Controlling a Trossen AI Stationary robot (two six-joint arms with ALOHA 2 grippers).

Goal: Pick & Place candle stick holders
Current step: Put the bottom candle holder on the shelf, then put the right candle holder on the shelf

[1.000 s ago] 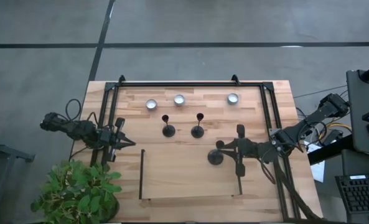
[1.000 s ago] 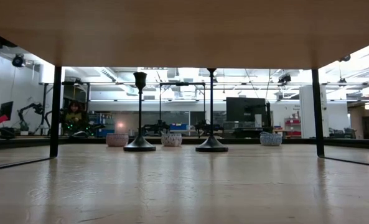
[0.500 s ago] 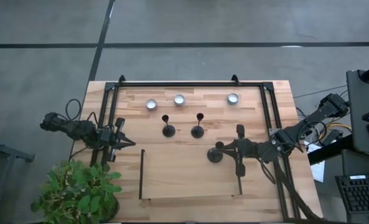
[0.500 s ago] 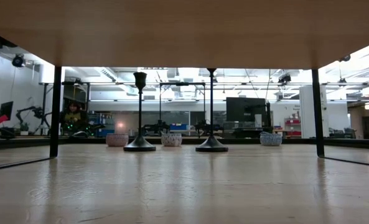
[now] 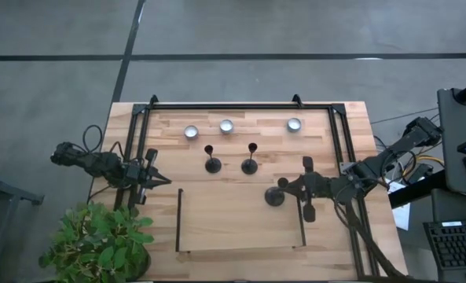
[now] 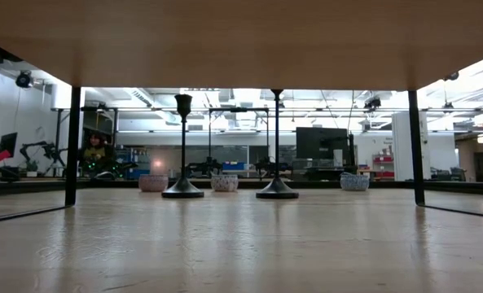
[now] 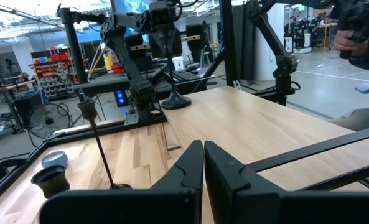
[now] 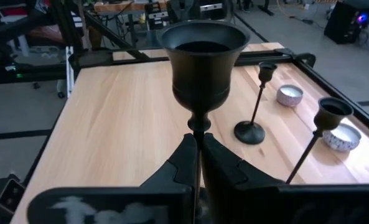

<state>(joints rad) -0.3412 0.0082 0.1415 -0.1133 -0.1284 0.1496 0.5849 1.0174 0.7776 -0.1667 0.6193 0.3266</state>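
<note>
Two black candle stick holders (image 5: 212, 163) (image 5: 249, 163) stand upright on their disc bases at the middle of the wooden table; the low view shows them too (image 6: 182, 189) (image 6: 276, 189). The third holder (image 5: 276, 196) is right of them, in my right gripper (image 5: 288, 187), which is shut on it; its cup (image 8: 203, 56) rises above the fingers in the right wrist view. My left gripper (image 5: 159, 180) waits at the table's left edge, shut and empty (image 7: 203, 163). My right gripper pinches the third holder's thin stem (image 8: 198, 127) just below the cup, between its two fingers. The fingers come about level from the table's right side and lie across the stem. The holder stands upright; whether its base (image 5: 275, 197) rests on the table, I cannot tell.
Three tealight candles (image 5: 191, 132) (image 5: 226, 126) (image 5: 294, 124) lie in a row near the far edge. A black rail frame (image 5: 233, 105) runs around the table. Two black side legs hold up a wooden shelf on the near half. A potted plant (image 5: 99, 240) stands at the near left corner.
My right gripper has drawn a little toward the table's right edge with the third holder, which stays upright and has shifted with it.
</note>
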